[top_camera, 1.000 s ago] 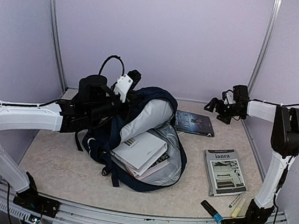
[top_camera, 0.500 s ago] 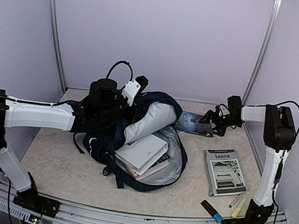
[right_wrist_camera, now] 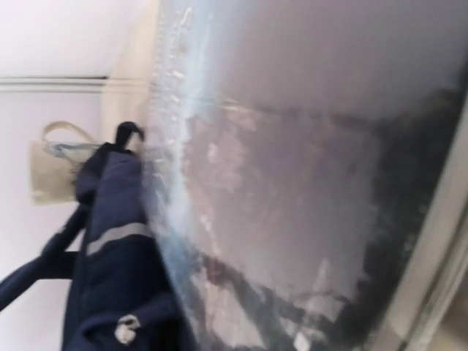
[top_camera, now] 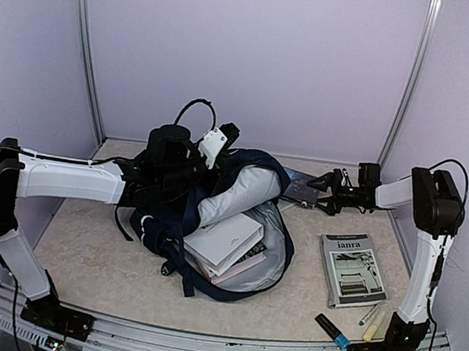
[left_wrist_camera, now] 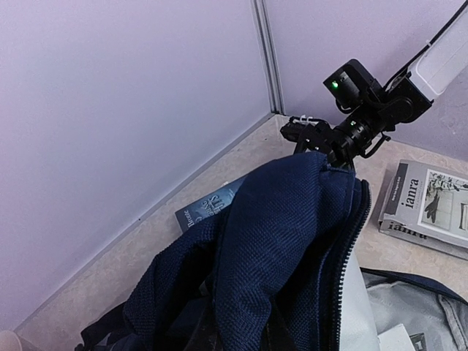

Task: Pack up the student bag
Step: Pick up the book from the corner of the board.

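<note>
Since a second ago the right gripper (top_camera: 317, 192) has swung down from mid-air to the dark book (left_wrist_camera: 208, 210) lying behind the student bag (top_camera: 241, 189). Its fingers look parted at the book's edge, though the wrist view is too blurred to be sure. The left gripper (top_camera: 225, 135) has drifted rightward, pinched on the bag's upper rim and holding it raised. The bag lies in the middle of the table (top_camera: 91, 244), mouth open and grey lining showing — white books (top_camera: 225, 241) stacked inside. A magazine (top_camera: 353, 269) lies well apart on the right.

We log a lab test cell. Lilac panels (top_camera: 248, 58) and metal posts (top_camera: 91, 57) enclose the table (top_camera: 91, 244), rail (top_camera: 199, 337) along its near edge.
</note>
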